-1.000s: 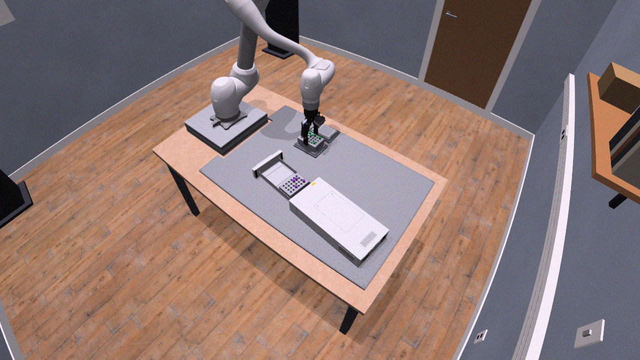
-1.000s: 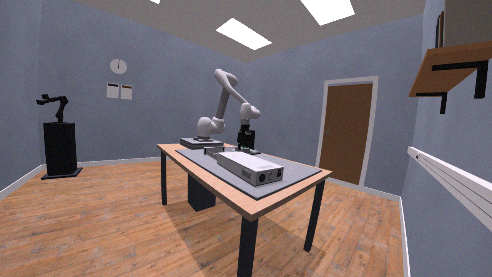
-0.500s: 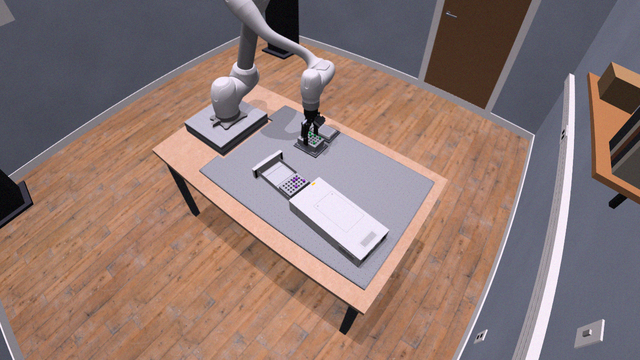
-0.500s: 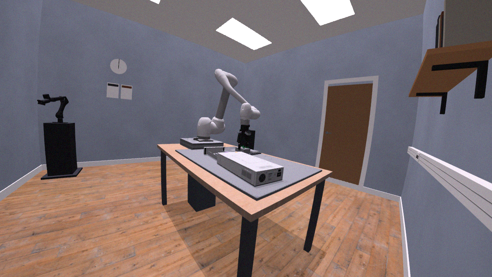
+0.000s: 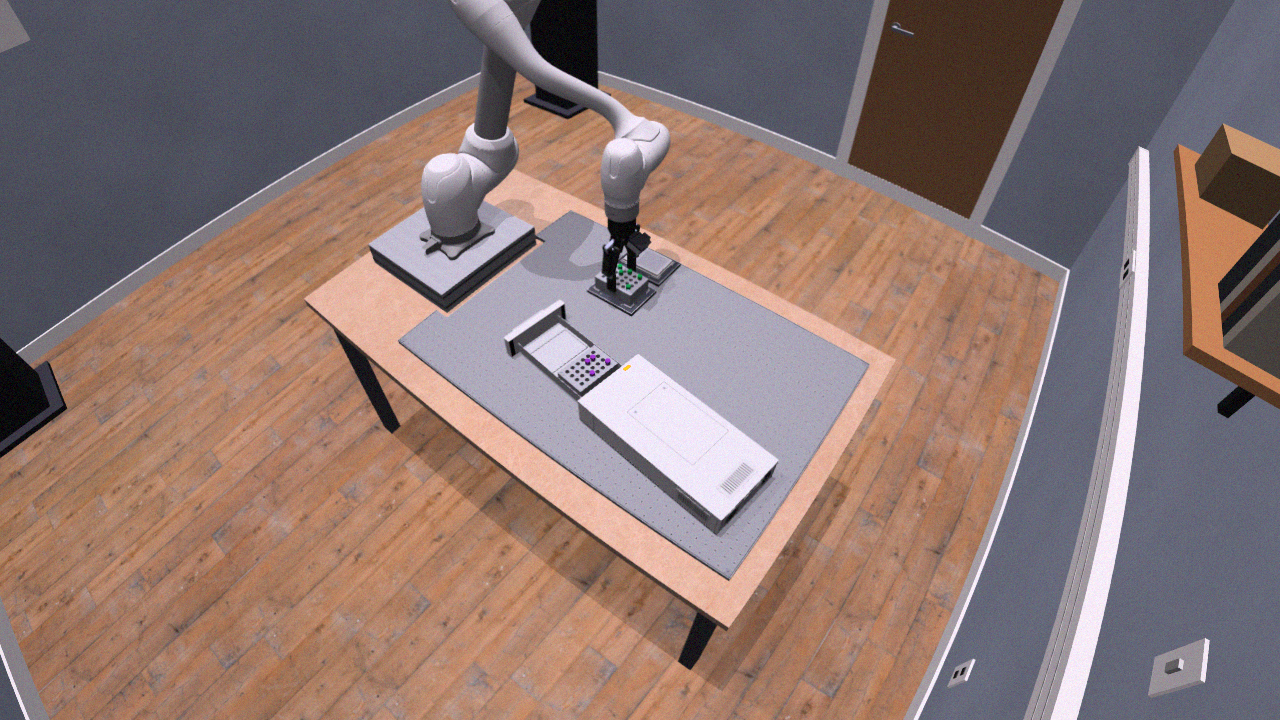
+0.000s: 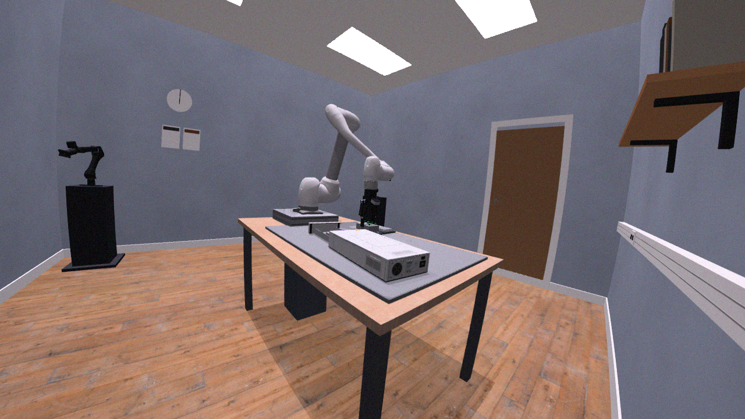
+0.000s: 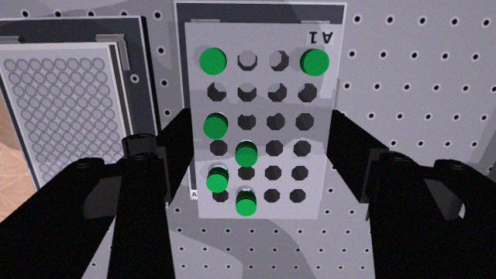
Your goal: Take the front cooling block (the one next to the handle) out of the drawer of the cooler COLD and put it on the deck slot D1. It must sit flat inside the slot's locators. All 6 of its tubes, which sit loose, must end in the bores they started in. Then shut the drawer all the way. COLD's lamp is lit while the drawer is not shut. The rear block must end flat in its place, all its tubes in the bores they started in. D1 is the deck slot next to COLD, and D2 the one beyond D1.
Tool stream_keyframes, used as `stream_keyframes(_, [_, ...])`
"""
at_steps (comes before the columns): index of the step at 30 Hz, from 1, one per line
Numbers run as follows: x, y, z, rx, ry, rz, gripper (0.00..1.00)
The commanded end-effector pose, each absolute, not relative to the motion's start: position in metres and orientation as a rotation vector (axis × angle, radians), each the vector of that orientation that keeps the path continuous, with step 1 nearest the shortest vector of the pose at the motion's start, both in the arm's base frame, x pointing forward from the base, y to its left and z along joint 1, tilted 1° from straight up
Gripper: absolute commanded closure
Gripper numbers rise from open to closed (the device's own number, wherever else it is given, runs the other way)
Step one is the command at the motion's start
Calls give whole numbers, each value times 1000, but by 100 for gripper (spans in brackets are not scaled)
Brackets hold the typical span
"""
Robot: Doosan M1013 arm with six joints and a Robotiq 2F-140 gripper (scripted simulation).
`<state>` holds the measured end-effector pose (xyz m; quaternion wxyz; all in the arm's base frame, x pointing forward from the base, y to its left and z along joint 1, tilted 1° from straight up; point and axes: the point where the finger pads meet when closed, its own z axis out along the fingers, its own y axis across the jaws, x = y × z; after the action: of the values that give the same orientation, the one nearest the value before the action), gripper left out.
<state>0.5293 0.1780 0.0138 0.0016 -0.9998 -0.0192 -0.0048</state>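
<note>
Wrist view only: six green tubes (image 7: 212, 61) in claw-held block (image 7: 259, 128).

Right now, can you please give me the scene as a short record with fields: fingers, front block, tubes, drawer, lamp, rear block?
fingers: gripper shut on the front block, one finger on each long side
front block: grey block marked A1, over slot D1; whether it is seated cannot be told
tubes: six green-capped tubes, all in bores
drawer: drawer pulled out, front place bare
lamp: lamp lit yellow
rear block: rear block in the drawer, with purple-capped tubes
</note>
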Motion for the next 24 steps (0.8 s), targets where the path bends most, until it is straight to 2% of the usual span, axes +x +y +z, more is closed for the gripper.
stream_keyframes(1, [530,178,14,-3137,-60,-17,90])
stream_keyframes(24, [530,178,11,-3137,-60,-17,90])
